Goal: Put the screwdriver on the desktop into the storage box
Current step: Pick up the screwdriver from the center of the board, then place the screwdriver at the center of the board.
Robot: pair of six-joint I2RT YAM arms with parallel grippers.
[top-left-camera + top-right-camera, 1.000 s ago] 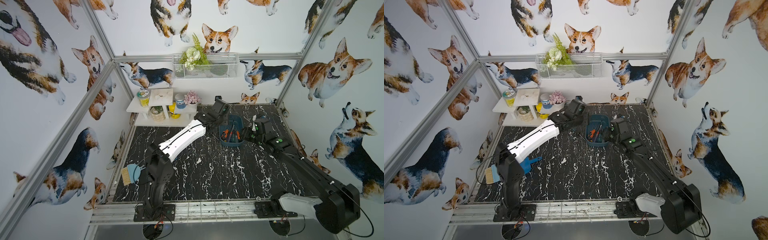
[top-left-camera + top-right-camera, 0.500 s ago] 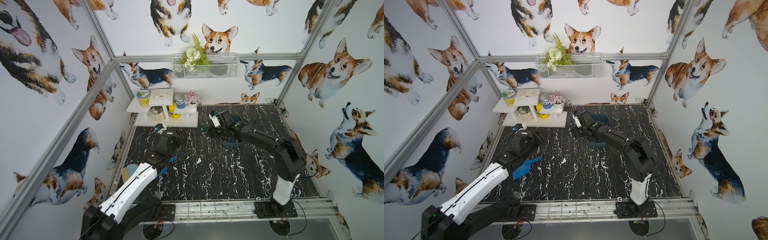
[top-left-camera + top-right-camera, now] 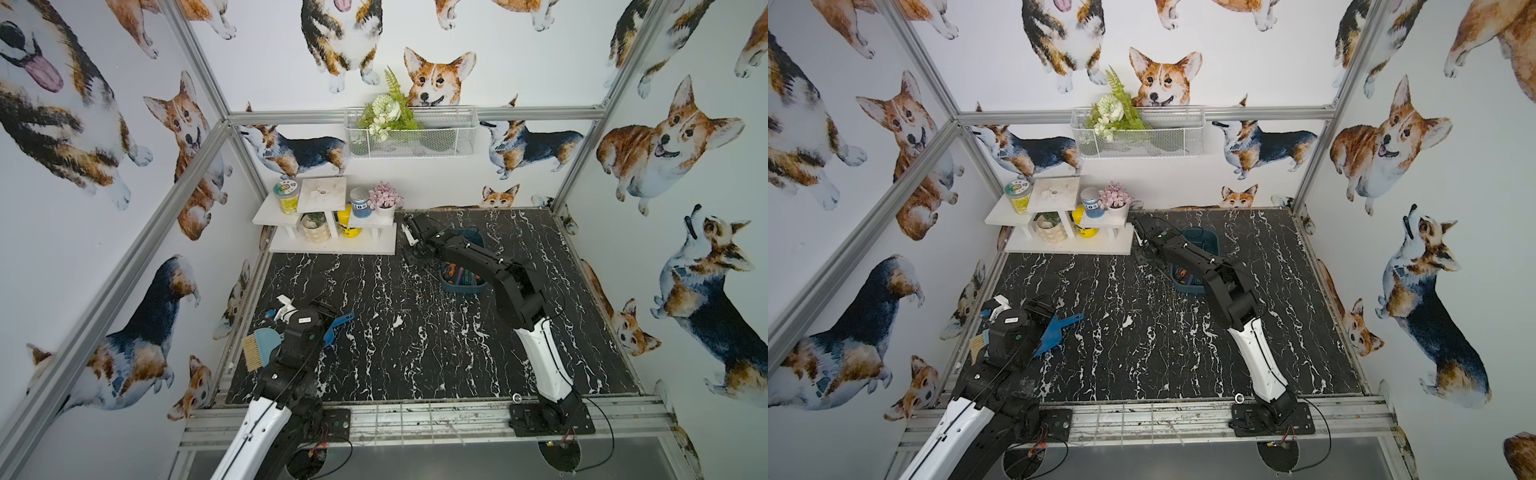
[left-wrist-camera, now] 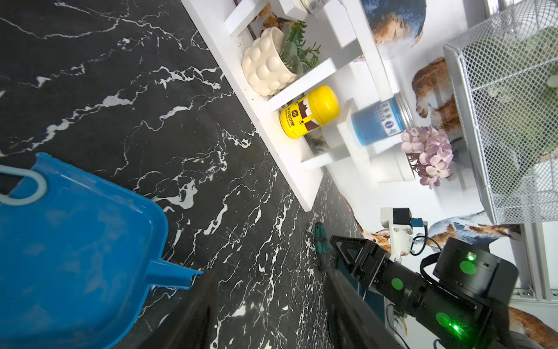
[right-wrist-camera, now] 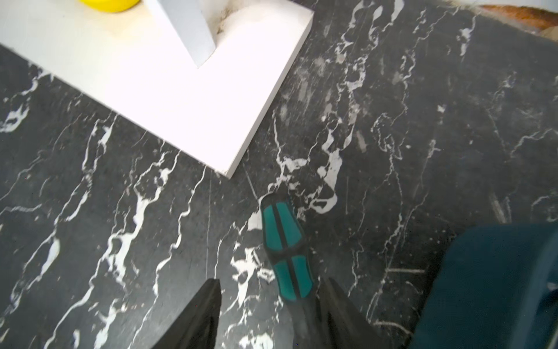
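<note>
Pickup not yet done: the screwdriver lies toward the desktop's 12 o'clock edge, with the box at its 3 o'clock. The right gripper has its jaws apart astride the handle. The left gripper is apart and empty. Grasp, lift and drop remain.

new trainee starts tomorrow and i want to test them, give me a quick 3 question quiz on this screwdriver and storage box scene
1. True or false: the screwdriver lies on the desktop, outside the storage box.
2. Which thing lies on the desktop closest to the left gripper? A. blue dustpan B. red mug C. roll of tape
3. Fill in: on the right gripper, the jaws stand ___ on either side of the screwdriver's handle.

Key: 1 true; 2 A; 3 open
</note>
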